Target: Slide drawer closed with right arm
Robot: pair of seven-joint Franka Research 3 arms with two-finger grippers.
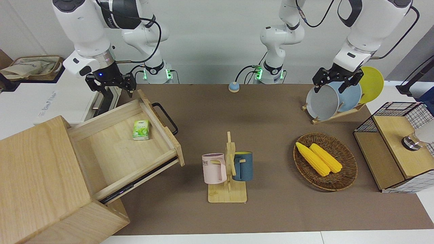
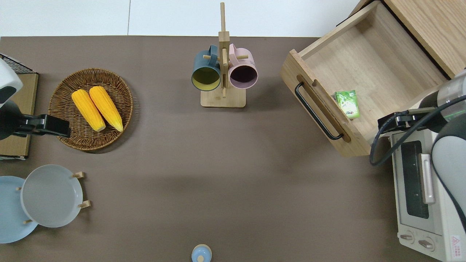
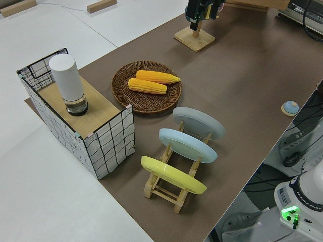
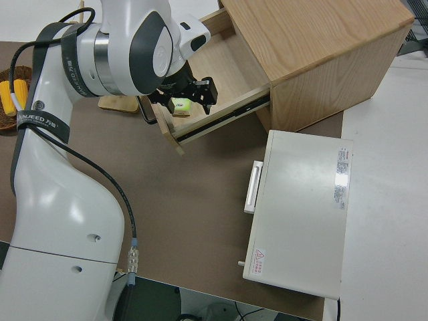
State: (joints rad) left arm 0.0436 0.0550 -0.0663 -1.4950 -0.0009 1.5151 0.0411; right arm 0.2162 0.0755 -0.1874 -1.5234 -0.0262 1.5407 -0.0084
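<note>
The drawer point(image 1: 118, 145) stands pulled far out of the pale wood cabinet point(image 1: 37, 169), its black loop handle point(image 1: 166, 117) facing the table's middle. A small green box point(image 1: 141, 129) lies inside, close to the front panel. My right gripper point(image 1: 112, 89) is open in the air over the drawer's point(image 2: 364, 69) corner nearest the robots, between the drawer and the white oven point(image 2: 418, 182). It holds nothing and touches nothing. In the right side view the right gripper point(image 4: 182, 100) hangs above the front panel, beside the handle. The left arm is parked, its left gripper point(image 1: 334, 86) open.
A mug rack point(image 1: 228, 169) with a pink and a blue mug stands near the drawer's front. A wicker basket point(image 1: 346, 176) holds two corn cobs. A plate rack point(image 1: 334, 115), a wire-and-wood box point(image 1: 393, 159) and a small blue knob point(image 1: 234, 87) are also on the brown mat.
</note>
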